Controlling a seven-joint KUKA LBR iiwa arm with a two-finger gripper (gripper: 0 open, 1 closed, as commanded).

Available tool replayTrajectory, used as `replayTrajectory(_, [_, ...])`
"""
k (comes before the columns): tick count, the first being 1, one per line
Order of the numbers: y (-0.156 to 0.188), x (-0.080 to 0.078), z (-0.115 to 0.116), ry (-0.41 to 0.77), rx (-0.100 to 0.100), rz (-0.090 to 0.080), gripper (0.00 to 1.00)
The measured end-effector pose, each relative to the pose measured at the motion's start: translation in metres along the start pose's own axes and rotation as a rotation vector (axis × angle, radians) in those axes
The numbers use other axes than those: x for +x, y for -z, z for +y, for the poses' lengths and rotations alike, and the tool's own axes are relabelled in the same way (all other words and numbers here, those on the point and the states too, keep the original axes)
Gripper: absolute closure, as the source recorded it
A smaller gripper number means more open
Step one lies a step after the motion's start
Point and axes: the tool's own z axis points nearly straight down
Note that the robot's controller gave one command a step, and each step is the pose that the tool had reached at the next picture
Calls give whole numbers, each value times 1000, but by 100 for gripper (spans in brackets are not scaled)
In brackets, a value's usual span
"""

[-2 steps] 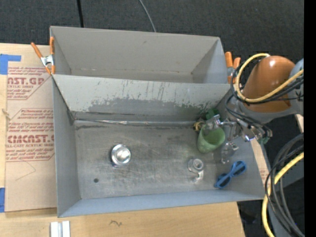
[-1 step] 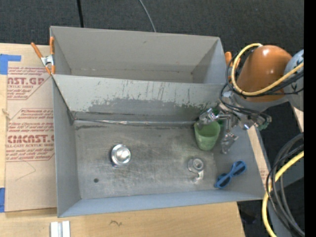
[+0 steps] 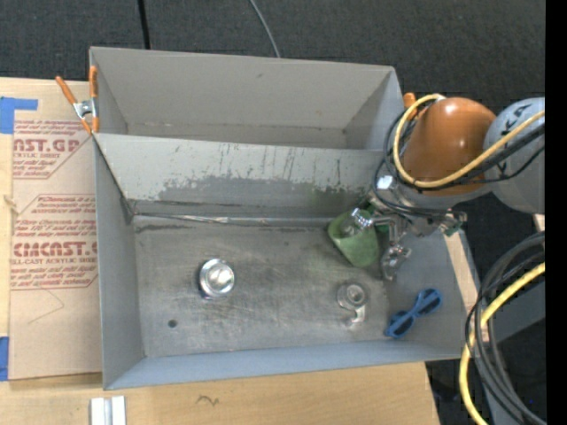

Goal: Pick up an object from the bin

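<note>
Your arm [image 3: 524, 153] is pale grey-white and rounded, with a glossy orange dome [image 3: 447, 140] capping its wrist. Yellow cables [image 3: 399, 140] loop round that dome, and more yellow and black ones run at lower right. Beneath the dome sits a small silvery metal gripper [image 3: 390, 253].

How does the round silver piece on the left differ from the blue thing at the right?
The round silver piece is shiny, the blue thing dull. The silver piece is compact and round, the blue thing long and thin. The silver piece lies far from the gripper, the blue thing close beside it. Both lie loose on the floor of the bin, apart from other things.
</note>
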Motion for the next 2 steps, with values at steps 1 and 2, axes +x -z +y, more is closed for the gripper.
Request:
replayTrajectory(1, [1, -1, 0, -1, -4, 10, 0])
replayTrajectory(2, [4, -2, -2, -2, 0, 7, 100])
